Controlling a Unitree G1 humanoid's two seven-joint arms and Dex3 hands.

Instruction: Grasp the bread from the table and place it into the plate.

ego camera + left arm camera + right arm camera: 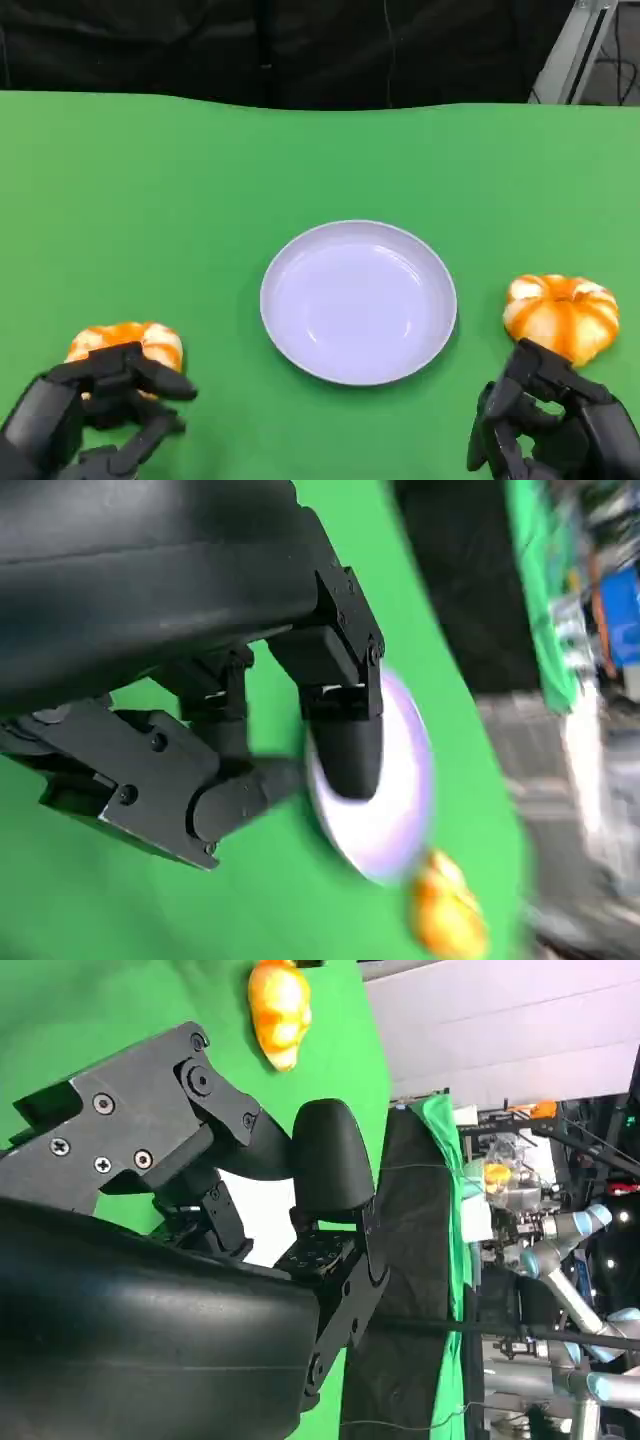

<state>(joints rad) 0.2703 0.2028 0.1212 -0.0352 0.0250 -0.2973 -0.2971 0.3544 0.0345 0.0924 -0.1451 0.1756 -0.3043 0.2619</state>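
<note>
Two orange-and-white pumpkin-shaped breads lie on the green table. The left bread (125, 343) sits just beyond my left hand (95, 410), whose fingers are apart and hold nothing; its upper fingers overlap the bread's near edge. The right bread (560, 315) lies just past my right hand (550, 425), which also holds nothing, fingers closed. Between them stands the empty white plate (358, 300). The left wrist view shows my left hand (250, 750) before the plate (400, 820), and the far bread (448, 915). The right wrist view shows my right hand (250, 1170) and a bread (279, 1008).
The green table (200, 180) runs back to a dark curtain (300, 50). A metal frame (580, 45) stands at the back right. In the right wrist view, lab equipment and another robot arm (560, 1260) stand beyond the table.
</note>
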